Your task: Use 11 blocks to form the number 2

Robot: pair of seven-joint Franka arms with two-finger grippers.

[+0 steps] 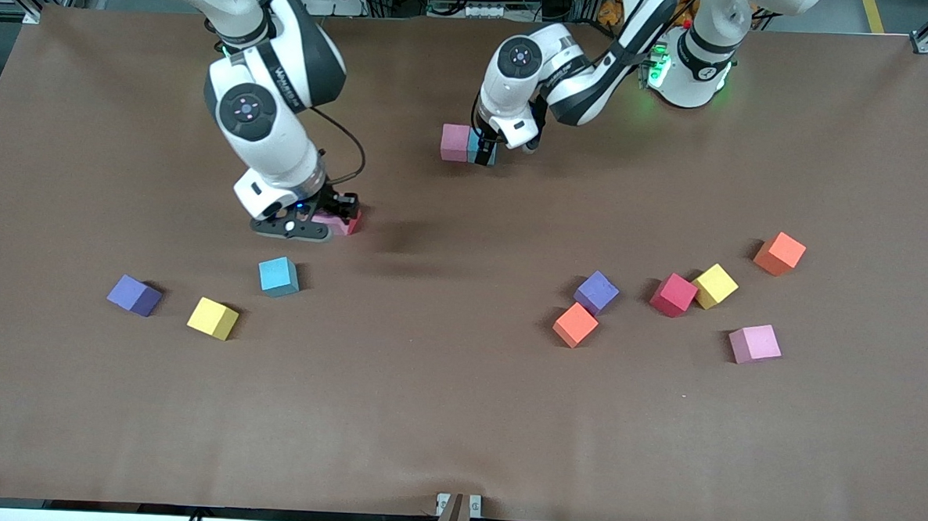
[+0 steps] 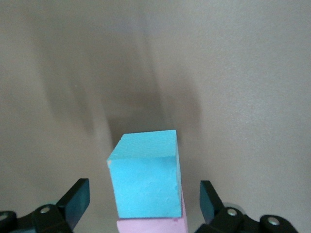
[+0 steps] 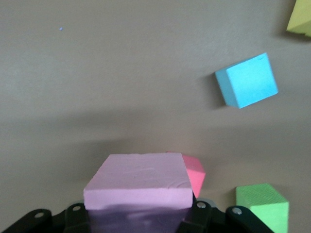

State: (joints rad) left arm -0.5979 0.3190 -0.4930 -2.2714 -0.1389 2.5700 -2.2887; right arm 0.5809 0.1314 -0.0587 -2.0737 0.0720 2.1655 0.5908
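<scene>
Low in the picture, loose blocks [image 1: 575,325] lie scattered on the table [image 1: 456,432]. Up from them, left of the middle, the right gripper [image 1: 332,222] is squeezed shut on a pink block [image 3: 137,180], with a red block [image 3: 195,174] just beside it. Higher, near the top middle, the left gripper [image 1: 484,153] stands wide open around a blue block [image 2: 145,175]. That blue one touches another pink block [image 1: 454,143].

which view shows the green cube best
The right wrist view: the green cube shows there plainly, on the table beside a red cube and near the right gripper, which is shut on a pink cube. In the front view the right arm hides it. The left wrist view does not include it.
</scene>
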